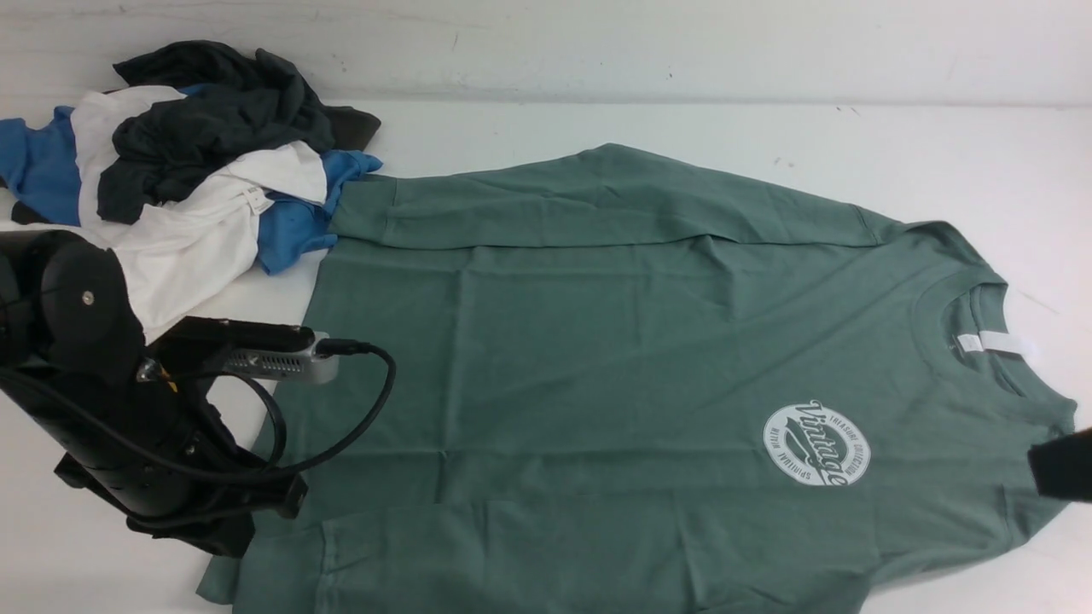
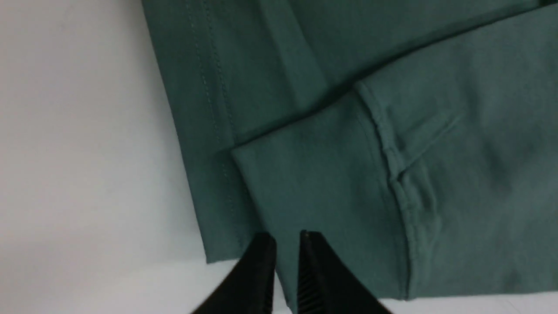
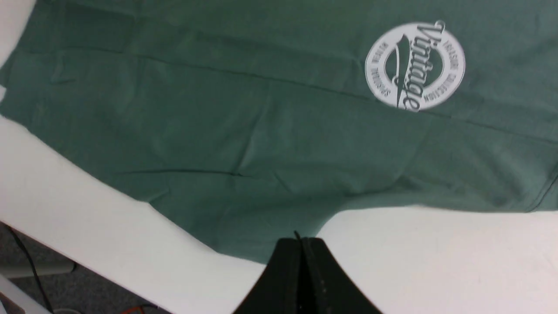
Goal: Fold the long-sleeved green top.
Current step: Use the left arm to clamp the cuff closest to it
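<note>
Looking over the large sage-green cotton long-sleeved top (image 1: 597, 341), I find it spread face-up on the white table (image 1: 682, 128), its round white chest logo (image 1: 815, 443) showing. The left gripper (image 2: 287, 244) hangs with its black fingers (image 2: 257, 266) parted by a narrow gap. Just beyond their tips the green sleeve cuff (image 2: 305, 174) lies flat on the body, beside the stitched bottom hem (image 2: 205, 131). I see no cloth pinched between them, so I read that hand as released. The right gripper (image 3: 301, 242) is clenched tight with nothing visible between its tips, which sit just at the garment's near edge. I judge the sleeve stage done: both sleeves appear laid in along the body. The body folds are left, hem towards neck. A heap of dark, white and blue clothes (image 1: 196, 170) touches the top's far hem corner, well apart from both sets of fingers.
</note>
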Tool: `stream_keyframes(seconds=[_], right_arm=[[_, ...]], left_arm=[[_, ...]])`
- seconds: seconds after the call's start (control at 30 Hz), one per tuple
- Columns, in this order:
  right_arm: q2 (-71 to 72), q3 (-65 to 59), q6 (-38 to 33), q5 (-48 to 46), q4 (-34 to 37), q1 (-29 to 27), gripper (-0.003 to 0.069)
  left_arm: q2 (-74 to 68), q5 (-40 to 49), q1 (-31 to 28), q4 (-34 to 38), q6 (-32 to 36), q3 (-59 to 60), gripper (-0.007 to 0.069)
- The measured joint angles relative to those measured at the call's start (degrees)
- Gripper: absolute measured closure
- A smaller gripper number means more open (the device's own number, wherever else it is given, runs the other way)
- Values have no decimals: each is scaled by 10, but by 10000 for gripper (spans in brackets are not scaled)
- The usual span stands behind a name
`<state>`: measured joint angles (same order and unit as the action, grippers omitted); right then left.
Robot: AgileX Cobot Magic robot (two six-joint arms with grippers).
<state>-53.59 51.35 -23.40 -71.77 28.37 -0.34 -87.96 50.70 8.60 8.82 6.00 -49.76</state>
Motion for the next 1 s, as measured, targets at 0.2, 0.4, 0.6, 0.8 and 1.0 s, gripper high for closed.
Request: stream_keyframes(seconds=[0.2, 0.4, 0.6, 0.8, 1.0], right_arm=[[0, -21, -20, 0, 7, 0, 673], [0, -21, -22, 1, 25, 0, 673], [0, -21, -26, 1, 35, 0, 673], [0, -21, -32, 1, 53, 0, 672], [0, -21, -36, 1, 57, 0, 671]], left_arm=[[-46, -30, 0, -5, 6, 0, 326], [-75, -56, 0, 20, 23, -1, 258], [-94, -77, 1, 37, 50, -2, 283], [-98, -77, 1, 37, 59, -6, 362], [-92, -24, 2, 43, 60, -30, 584]])
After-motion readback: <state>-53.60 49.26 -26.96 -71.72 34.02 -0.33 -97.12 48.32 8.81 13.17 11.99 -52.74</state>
